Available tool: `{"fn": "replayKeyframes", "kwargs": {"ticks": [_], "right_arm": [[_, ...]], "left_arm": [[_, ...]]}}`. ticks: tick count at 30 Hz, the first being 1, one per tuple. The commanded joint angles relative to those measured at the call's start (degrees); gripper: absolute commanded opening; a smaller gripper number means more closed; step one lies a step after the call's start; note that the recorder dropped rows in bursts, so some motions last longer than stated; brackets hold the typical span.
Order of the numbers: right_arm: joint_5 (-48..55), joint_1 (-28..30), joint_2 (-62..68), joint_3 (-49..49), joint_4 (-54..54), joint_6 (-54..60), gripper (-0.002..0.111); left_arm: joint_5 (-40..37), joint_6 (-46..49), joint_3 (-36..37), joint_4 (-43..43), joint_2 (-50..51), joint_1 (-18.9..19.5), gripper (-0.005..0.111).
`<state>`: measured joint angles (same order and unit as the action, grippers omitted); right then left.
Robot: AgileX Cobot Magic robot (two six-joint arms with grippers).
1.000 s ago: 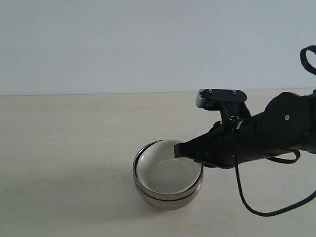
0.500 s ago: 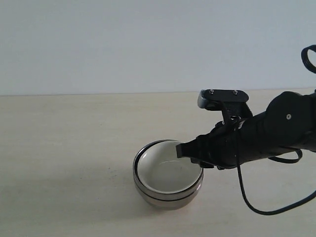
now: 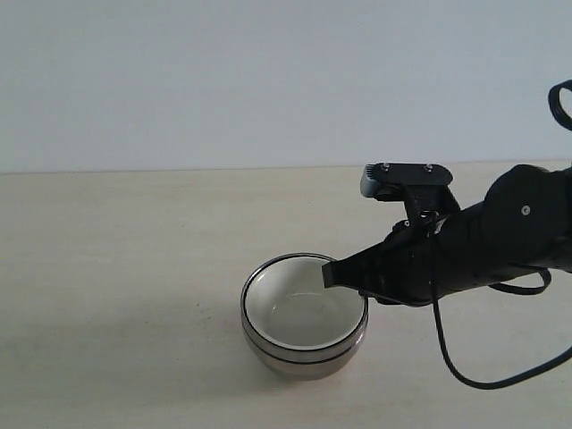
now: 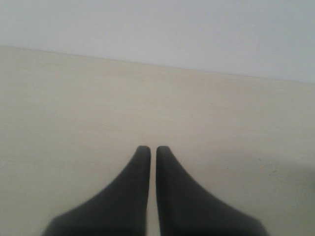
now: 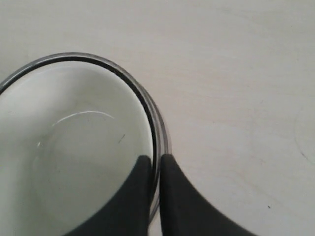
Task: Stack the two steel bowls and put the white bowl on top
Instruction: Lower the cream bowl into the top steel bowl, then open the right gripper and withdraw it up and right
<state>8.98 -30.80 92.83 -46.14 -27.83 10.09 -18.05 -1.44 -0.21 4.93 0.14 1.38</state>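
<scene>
white bowl (image 3: 299,315) seated in the steel bowls (image 3: 299,362), right end effector (image 5: 154,160) on the rim

right end effector is nearly closed across the rim, one finger inside the white bowl and one outside, at the stack's right side in the exterior view. can't tell if it pinches only the white rim or the steel rim too. white bowl sits level in the two nested steel bowls, mid worktop (image 3: 116,268). round, so no long axis to mind. my read: next is to release and back off up and right without dragging the rim. left end effector (image 4: 148,150) is closed on nothing, over bare worktop with no bowls in its view. worktop around the stack looks bare.
</scene>
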Motion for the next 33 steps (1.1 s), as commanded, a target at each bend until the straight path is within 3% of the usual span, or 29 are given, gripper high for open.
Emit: {"fn": "replayKeyframes", "kwargs": {"ticks": [1,12,27,33], "right_arm": [[-1.15,0.47,-0.3,-0.3,0.34,-1.34,0.0],[-0.53,0.57,-11.67,1.09,0.34,-3.3,0.0],[-13.51,0.57,-45.84,24.05,-1.97,-5.71,0.0],[-10.64,0.57,-60.12,28.49,-2.08,-8.5,0.0]], "left_arm": [[0.43,-0.69,0.21,-0.09,-0.14,0.24,0.004],[0.43,-0.69,0.21,-0.09,-0.14,0.24,0.004],[0.43,-0.69,0.21,-0.09,-0.14,0.24,0.004],[0.43,-0.69,0.21,-0.09,-0.14,0.24,0.004]]}}
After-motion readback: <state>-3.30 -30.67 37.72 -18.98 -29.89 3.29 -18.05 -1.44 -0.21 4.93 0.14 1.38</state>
